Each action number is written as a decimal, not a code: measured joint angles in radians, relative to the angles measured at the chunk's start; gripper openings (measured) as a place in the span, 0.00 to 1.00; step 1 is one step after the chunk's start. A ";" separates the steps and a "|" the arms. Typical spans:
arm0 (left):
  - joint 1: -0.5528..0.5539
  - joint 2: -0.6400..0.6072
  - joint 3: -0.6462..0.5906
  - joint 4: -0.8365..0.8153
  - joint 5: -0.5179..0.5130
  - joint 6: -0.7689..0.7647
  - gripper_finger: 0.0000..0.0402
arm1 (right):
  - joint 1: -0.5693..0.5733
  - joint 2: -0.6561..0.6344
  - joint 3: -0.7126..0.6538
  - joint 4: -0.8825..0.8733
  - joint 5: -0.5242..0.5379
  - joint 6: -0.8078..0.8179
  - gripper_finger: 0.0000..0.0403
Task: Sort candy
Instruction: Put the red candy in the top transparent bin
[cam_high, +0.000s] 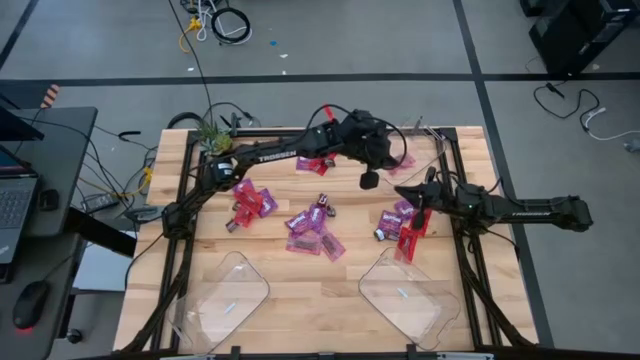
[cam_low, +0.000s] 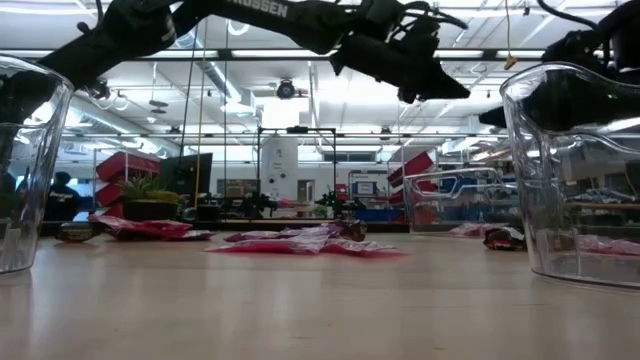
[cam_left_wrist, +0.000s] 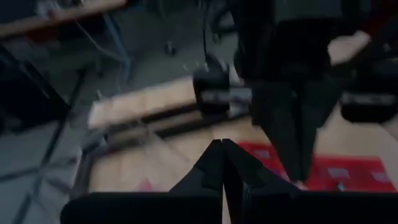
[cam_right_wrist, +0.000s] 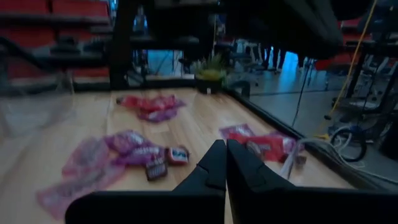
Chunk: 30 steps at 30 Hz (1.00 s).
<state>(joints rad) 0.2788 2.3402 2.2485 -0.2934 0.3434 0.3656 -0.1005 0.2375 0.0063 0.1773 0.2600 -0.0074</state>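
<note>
Barely starting: candy (cam_high: 310, 222) lying scattered beyond two seemingly empty trays (cam_high: 228, 292); both end effectors (cam_high: 369, 180) (cam_high: 418, 208) closed, holding nothing, hovering above candy.

Wooden table (cam_high: 300, 290) — candy (cam_high: 310, 222) scattered across middle, two clear trays (cam_high: 228, 292) at near edge.

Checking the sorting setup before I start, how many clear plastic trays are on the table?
3, two of them on the near edge: the left tray in front of the left arm's side, the right tray in front of the right arm's. The third, at the far edge, is partly hidden under the left arm.
</note>
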 joint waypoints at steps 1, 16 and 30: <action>-0.003 0.000 -0.018 0.046 0.006 -0.009 0.01 | 0.000 0.000 0.000 0.011 0.000 0.022 0.00; -0.006 -0.114 -0.400 0.547 0.119 -0.150 0.00 | 0.001 0.018 0.042 -0.063 -0.027 0.119 0.00; 0.005 -0.588 -1.101 0.860 -0.047 -0.162 0.00 | 0.048 0.286 0.415 -0.657 -0.136 0.367 0.18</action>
<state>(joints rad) 0.2840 1.7520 1.1475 0.5663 0.2969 0.2036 -0.0527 0.5235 0.4208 -0.4800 0.1238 0.3597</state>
